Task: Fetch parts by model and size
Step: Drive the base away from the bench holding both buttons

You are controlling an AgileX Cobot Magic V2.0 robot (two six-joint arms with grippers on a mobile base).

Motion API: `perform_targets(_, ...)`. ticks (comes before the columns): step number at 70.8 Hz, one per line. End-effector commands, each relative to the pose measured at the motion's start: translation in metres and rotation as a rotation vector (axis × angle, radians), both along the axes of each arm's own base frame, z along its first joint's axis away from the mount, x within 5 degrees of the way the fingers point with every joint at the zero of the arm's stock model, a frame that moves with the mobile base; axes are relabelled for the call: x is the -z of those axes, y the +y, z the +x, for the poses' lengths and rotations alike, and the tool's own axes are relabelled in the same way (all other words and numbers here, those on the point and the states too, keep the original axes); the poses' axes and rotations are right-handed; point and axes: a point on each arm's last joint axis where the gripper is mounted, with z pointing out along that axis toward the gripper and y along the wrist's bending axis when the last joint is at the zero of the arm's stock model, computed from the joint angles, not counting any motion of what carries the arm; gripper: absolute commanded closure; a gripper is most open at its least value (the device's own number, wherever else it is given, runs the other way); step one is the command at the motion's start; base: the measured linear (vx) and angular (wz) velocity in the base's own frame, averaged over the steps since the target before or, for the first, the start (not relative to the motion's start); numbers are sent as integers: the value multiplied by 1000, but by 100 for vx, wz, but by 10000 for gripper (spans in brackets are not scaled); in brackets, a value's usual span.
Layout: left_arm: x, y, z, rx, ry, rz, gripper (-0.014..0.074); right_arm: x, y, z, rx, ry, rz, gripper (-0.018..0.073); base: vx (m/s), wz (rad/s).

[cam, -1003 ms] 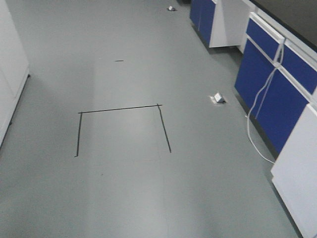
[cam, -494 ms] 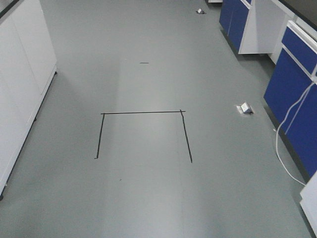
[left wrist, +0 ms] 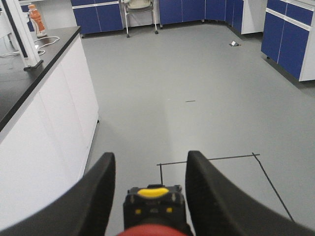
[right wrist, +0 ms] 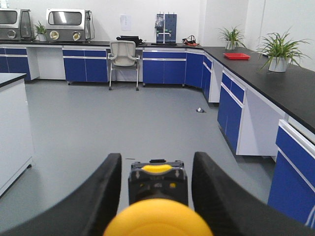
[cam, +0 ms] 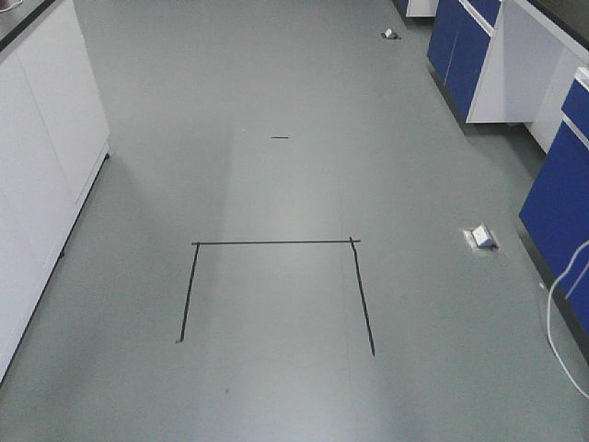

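Presently logged:
1. Red switch (left wrist: 152, 229), black body, pinched between the fingers of the left claw (left wrist: 150, 169); held above the floor (left wrist: 197, 73), beside a white cabinet (left wrist: 49, 147).
2. Yellow switch (right wrist: 157, 219), black body, pinched likewise in the right claw (right wrist: 156, 164); faces a chair (right wrist: 122, 54) and blue cabinets (right wrist: 167, 69).
3. Front view: tape outline (cam: 276, 242) on the grey floor, three sides, open toward the camera. Floor socket (cam: 480, 238) lies to its right, well apart. White cable (cam: 563, 313) hangs by a blue door at the right edge.
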Motion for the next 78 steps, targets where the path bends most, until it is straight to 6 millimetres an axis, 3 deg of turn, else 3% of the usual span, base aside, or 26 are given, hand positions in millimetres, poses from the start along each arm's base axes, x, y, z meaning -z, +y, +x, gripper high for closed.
perform_targets(1,-15,0,1,7,-100,-3,601,-14,0,0,6,-92,-4,565,44,1)
perform_targets(78,-15,0,1,7,-100,-3,601,-14,0,0,6,-91,-4,565,48,1)
